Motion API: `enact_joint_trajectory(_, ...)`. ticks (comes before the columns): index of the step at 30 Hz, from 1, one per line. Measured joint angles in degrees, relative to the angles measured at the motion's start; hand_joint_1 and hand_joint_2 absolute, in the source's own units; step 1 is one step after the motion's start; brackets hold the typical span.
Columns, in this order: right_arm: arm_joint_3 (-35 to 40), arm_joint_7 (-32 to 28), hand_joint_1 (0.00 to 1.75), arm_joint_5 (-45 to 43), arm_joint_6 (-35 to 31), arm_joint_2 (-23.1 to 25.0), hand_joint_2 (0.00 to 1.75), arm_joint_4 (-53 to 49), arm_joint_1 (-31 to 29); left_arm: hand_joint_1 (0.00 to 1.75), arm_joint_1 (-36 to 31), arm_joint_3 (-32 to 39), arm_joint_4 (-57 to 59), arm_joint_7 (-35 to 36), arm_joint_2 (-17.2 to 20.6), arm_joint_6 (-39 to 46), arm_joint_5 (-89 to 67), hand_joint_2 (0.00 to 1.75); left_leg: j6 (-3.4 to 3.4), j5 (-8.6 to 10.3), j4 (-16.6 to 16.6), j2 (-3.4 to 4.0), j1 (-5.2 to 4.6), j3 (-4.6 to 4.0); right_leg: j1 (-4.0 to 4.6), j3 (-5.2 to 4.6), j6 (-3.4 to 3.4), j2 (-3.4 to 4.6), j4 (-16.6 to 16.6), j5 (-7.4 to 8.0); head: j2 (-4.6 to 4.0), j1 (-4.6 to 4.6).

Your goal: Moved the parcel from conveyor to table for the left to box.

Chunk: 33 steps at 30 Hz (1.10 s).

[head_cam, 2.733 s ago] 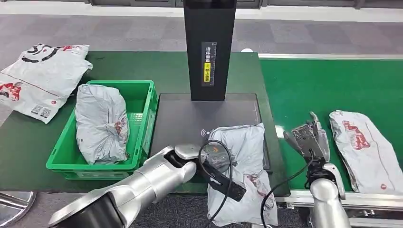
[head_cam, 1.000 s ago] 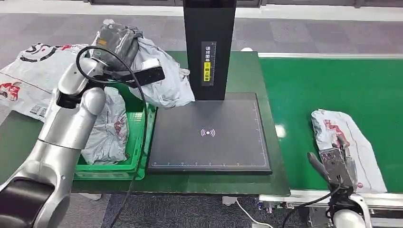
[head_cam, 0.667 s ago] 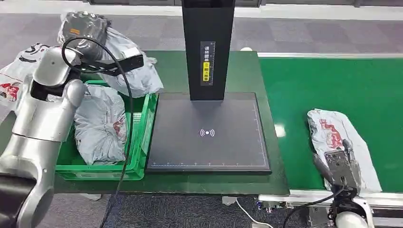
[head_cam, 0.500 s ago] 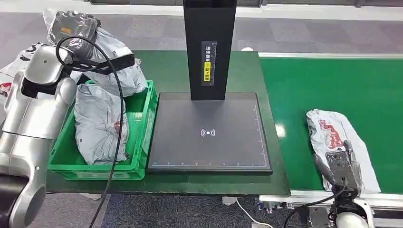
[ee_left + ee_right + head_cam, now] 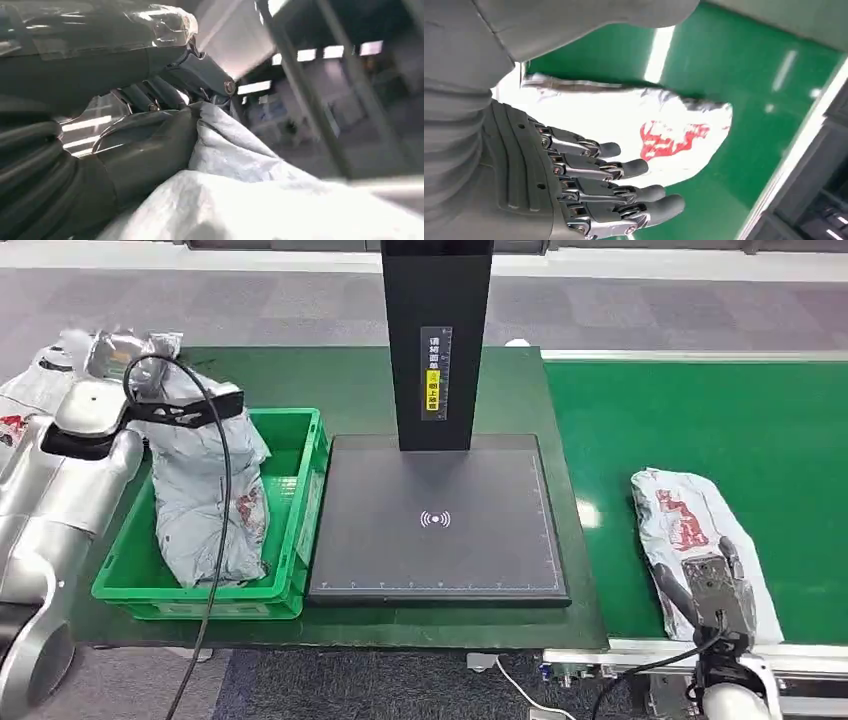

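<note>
So the left hand [image 5: 120,350] is gripping a grey parcel [image 5: 195,440] and hanging it over the far end of the green crate [image 5: 290,590], where another grey mailer [image 5: 215,530] is already lying. In the left wrist view the fingers [image 5: 145,145] are bunching up the plastic film, so the hold looks solid. If I were doing this step, I'd be lowering the bag until it's resting on the one underneath before letting go, since it's floppy and hanging near the crate's back rim, and it could slump out over the edge. Meanwhile the right hand [image 5: 712,592] is hovering flat and spread, holding nothing, over the near end of the next parcel [image 5: 690,530] on the conveyor [image 5: 700,410]. The wrist view shows the fingers [image 5: 624,170] stretched out above the white bag with the red print, though I can't tell if they're touching it. That one is going onto the black scan pad [image 5: 440,520] on the desk [image 5: 350,380], I'm guessing, so it needs a full grab around the middle, not a pinch on the slippery corner. Surface-wise, the belt is glossy green, the desk is a darker green, and a black post [image 5: 436,340] is standing at the back of the pad. More mailers [image 5: 25,410] are lying at the far left, and grey carpet floor [image 5: 650,300] is running behind.
</note>
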Motion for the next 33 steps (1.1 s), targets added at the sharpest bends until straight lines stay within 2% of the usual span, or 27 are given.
enact_joint_trajectory(4,0.0,1.1,0.0,1.8,-1.9,0.0,1.75,0.2,0.0,1.75,0.3,0.2,6.5,-5.1,0.2,-0.8,3.3,1.75,0.0,0.0,0.0,-0.08,0.0,-0.04,-0.02,-0.01,-0.03,-0.12,0.0,-0.03,0.02,0.0)
enact_joint_trajectory(5,0.0,2.1,0.0,3.9,-3.5,0.0,1.75,0.2,0.0,0.0,0.5,0.4,7.8,-7.3,0.1,-2.0,4.6,1.75,0.0,0.0,0.0,-0.09,-0.01,-0.04,-0.02,0.0,-0.03,-0.13,0.0,-0.03,0.02,0.0)
enact_joint_trajectory(9,0.0,9.0,0.0,18.5,-12.3,-1.0,1.75,1.6,-1.6,0.0,1.5,0.5,10.3,-12.3,-0.6,-7.4,7.2,1.75,0.01,0.0,0.0,-0.09,-0.06,-0.05,-0.06,0.01,0.0,-0.11,0.0,0.0,0.0,0.0)
enact_joint_trajectory(14,0.0,13.9,0.0,29.3,-15.2,-3.3,1.75,7.9,-5.5,0.0,2.9,0.5,11.3,-14.0,-2.6,-8.5,9.9,1.75,0.07,0.05,0.0,-0.08,-0.06,-0.04,-0.06,0.0,0.05,-0.12,-0.1,0.07,0.0,0.0)
enact_joint_trajectory(22,-0.1,13.9,0.0,32.6,-17.1,-5.8,1.75,17.7,-9.6,0.0,4.6,0.4,10.8,-15.5,-4.9,-8.9,14.2,1.75,0.06,0.13,0.0,-0.12,-0.05,-0.05,-0.04,0.0,0.03,-0.13,0.0,0.15,0.02,0.0)
enact_joint_trajectory(33,-0.3,14.5,0.0,33.7,-17.6,-6.5,1.75,20.7,-10.6,0.0,5.3,0.3,10.0,-16.0,-5.1,-9.1,15.4,1.75,0.06,0.13,0.0,-0.12,-0.03,-0.05,-0.03,-0.01,0.02,-0.14,0.0,0.13,0.0,0.0)
